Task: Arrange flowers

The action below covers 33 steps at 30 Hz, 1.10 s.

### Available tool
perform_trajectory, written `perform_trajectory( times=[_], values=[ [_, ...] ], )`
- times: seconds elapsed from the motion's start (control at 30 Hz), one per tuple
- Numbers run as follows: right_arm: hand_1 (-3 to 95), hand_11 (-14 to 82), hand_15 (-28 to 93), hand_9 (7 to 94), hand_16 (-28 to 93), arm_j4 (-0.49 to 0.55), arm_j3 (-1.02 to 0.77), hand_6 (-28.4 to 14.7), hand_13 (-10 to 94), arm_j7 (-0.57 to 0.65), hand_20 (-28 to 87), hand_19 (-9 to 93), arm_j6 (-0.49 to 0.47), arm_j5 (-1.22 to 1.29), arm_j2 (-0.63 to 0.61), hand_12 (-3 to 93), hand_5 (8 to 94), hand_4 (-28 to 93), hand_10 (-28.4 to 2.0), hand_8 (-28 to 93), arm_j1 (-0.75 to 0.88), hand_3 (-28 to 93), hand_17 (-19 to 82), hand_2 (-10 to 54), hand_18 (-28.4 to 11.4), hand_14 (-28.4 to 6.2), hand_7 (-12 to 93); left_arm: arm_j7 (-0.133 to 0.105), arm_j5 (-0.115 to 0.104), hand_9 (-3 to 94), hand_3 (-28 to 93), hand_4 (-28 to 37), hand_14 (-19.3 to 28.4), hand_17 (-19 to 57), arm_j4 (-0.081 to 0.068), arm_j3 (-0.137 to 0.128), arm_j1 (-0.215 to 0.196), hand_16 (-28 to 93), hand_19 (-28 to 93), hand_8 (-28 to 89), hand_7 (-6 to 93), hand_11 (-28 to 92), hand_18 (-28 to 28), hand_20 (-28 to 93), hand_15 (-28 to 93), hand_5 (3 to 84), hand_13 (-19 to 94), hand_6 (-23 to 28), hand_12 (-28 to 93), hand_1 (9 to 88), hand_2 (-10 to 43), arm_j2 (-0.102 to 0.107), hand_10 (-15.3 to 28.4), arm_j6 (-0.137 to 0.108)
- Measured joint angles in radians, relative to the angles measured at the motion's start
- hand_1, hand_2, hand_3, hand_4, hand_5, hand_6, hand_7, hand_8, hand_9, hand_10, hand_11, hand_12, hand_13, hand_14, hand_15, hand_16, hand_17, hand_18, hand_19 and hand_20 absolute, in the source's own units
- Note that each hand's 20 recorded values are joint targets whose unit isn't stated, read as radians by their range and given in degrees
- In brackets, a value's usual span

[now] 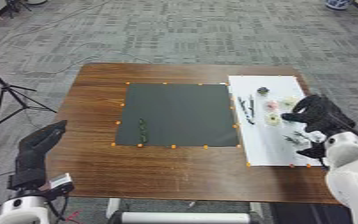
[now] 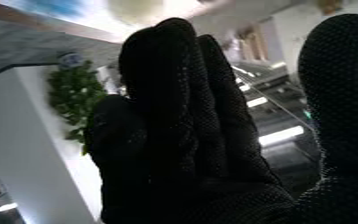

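Early going, prob.: 1 green stem (image 1: 143,131) is lying on mat (image 1: 180,105); flowers (image 1: 273,119) & dark sprigs (image 1: 251,106) are sitting on board (image 1: 266,151), needing placing. R hand (image 1: 316,111) is hovering there, part open, empty; L hand (image 1: 40,142) is holding nothing, fingers straight.

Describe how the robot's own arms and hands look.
The left arm and right arm have smooth, rounded white shells, each with a small dark round mark near the wrist. The left hand and right hand wear black fabric gloves; the right wrist view shows a finely textured weave. Dark cabling hangs by the left wrist.
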<state>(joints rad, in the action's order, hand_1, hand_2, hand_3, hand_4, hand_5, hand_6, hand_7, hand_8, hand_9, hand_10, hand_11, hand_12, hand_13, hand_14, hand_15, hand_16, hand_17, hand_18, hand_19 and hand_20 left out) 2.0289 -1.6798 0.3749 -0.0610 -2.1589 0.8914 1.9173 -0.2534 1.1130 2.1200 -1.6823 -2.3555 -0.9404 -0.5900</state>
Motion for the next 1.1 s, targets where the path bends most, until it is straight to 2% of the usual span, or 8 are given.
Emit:
perform_trajectory(
  times=[0.4, 0.63, 0.93, 0.97, 1.03, 1.1],
  values=[
    [38.8, 23.3, 47, 80.9, 33, -0.047, 0.001, -4.5, 85, 0.019, 36, 89, -0.019, -0.016, -0.056, 23.7, 64.9, -13, -13.9, -3, 0.054, 58, 58, -9.5, -13.1, -7.6, 23, 0.029, 0.033, 44.4, 69, -24.0, 14.0, 4.4, 0.005, -0.001, -0.003, -1, 10, -11, 17.0, 18, 11.1, 14, 13, 51.5, 35, -1.7, 9, 30.0, -2.5, -0.009, 13.1, 0.028],
    [39.1, 23.6, 46, 79.7, 33, -0.04, -0.068, -4.7, 85, 0.004, 36, 89, -0.032, -0.019, -0.057, 23.8, 63.6, -14, -13.7, -3, 0.122, 59, 58, -9.5, -13.0, -7.2, 23, 0.032, 0.035, 44.3, 69, -23.9, 14.0, 4.3, 0.012, -0.007, -0.019, -1, 10, -11, 17.1, 18, 11.2, 14, 13, 51.5, 35, -1.8, 9, 30.3, -2.7, -0.016, 13.1, 0.033],
    [42.8, 26.8, 47, 80.4, 33, -0.073, -0.019, -4.2, 86, -0.002, 36, 89, -0.032, -0.127, -0.064, 24.4, 63.4, -15, -12.5, -4, 0.143, 62, 59, -9.5, -12.2, -6.3, 25, 0.034, 0.037, 44.2, 69, -23.7, 14.0, 4.3, 0.012, -0.007, -0.022, -1, 10, -11, 17.1, 18, 11.2, 14, 13, 51.7, 35, -1.8, 9, 30.5, -2.7, -0.021, 12.9, 0.05],
    [45.4, 26.2, 47, 81.7, 33, -0.075, -0.011, -4.1, 86, -0.003, 36, 89, -0.029, -0.141, -0.066, 27.6, 63.6, -17, -11.8, -1, 0.139, 61, 59, -9.5, -11.9, -6.1, 25, 0.034, 0.038, 44.2, 69, -23.7, 14.0, 4.3, 0.013, -0.007, -0.022, -1, 10, -11, 17.2, 18, 11.2, 14, 13, 51.6, 35, -1.9, 9, 30.6, -2.7, -0.022, 12.9, 0.052],
    [54.0, 23.6, 47, 85.0, 34, -0.079, -0.002, -3.4, 88, -0.002, 35, 89, -0.028, -0.142, -0.071, 35.0, 64.5, -15, -10.4, 16, 0.13, 53, 61, -9.5, -11.2, -5.3, 25, 0.036, 0.04, 44.1, 69, -23.7, 14.0, 4.3, 0.013, -0.006, -0.023, -1, 10, -11, 17.2, 18, 11.2, 14, 13, 51.7, 35, -1.8, 9, 30.8, -2.8, -0.023, 12.9, 0.054],
    [60.4, 22.0, 47, 87.8, 34, -0.083, 0.009, -2.7, 90, 0.001, 36, 90, -0.024, -0.134, -0.076, 39.0, 66.2, -12, -9.6, 24, 0.122, 47, 62, -9.5, -10.5, -4.5, 25, 0.038, 0.042, 44.1, 68, -23.7, 14.0, 4.4, 0.013, -0.005, -0.023, -1, 10, -11, 17.2, 18, 11.1, 14, 13, 51.7, 35, -1.8, 9, 30.9, -2.8, -0.024, 12.9, 0.055]
  ],
)
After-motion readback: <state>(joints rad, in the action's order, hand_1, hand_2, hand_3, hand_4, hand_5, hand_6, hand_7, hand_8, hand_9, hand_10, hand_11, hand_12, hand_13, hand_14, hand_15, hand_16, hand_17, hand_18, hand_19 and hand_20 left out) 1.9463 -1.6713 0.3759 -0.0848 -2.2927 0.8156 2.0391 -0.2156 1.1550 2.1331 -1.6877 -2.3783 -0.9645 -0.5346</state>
